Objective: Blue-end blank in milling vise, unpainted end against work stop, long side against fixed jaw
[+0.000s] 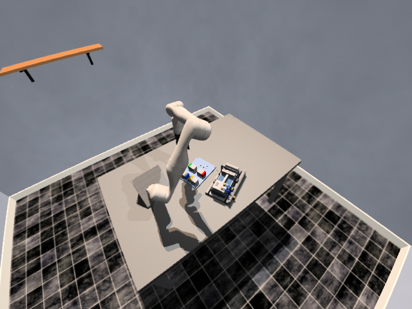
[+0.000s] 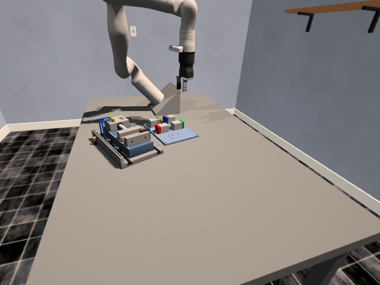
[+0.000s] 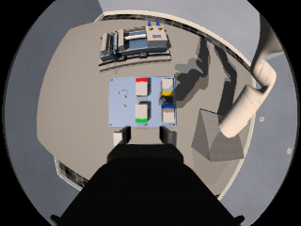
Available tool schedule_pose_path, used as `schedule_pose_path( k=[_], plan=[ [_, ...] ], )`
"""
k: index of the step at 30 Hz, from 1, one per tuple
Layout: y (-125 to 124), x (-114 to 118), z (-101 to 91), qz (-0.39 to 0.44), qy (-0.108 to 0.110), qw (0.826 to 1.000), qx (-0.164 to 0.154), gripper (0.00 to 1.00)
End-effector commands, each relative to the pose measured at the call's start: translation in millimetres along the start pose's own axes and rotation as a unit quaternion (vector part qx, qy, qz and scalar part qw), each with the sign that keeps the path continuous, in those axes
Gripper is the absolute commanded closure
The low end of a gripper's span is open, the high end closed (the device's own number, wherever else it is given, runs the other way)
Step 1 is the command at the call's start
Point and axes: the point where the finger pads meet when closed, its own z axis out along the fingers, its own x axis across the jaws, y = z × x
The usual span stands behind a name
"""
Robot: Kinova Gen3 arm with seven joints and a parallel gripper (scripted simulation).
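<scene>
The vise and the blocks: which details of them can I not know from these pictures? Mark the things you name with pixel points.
- Work stop: too small to identify in the top view; in the exterior view, the vise's end block [image 2: 137, 139] blocks the space behind.
- Blocks' undersides: hidden against the plate [image 1: 208, 165] [image 2: 181, 136] [image 3: 124, 115] in every view.

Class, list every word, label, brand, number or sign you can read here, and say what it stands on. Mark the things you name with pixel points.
None can be read.
The vise [image 1: 217, 185] [image 2: 136, 139] [image 3: 156, 36] has a small dark patch on one end block, too small to make out; it may not be lettering.
</scene>
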Motion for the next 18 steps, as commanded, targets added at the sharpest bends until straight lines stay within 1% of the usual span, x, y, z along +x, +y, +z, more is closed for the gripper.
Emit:
schedule_pose_path(
  k=[1,2,4,5,18],
  plan=[
    [-3.0,2.3,12.8,-0.001,0.005,1.000,0.003,0.00],
    [-3.3,2.4,16.7,-0.001,0.005,1.000,0.003,0.00],
    [-3.3,2.4,16.7,-0.001,0.005,1.000,0.003,0.00],
    [-2.0,1.2,12.9,0.000,0.002,1.000,0.002,0.00],
    [-3.8,2.8,14.5,-0.001,0.005,1.000,0.003,0.00]
  ],
)
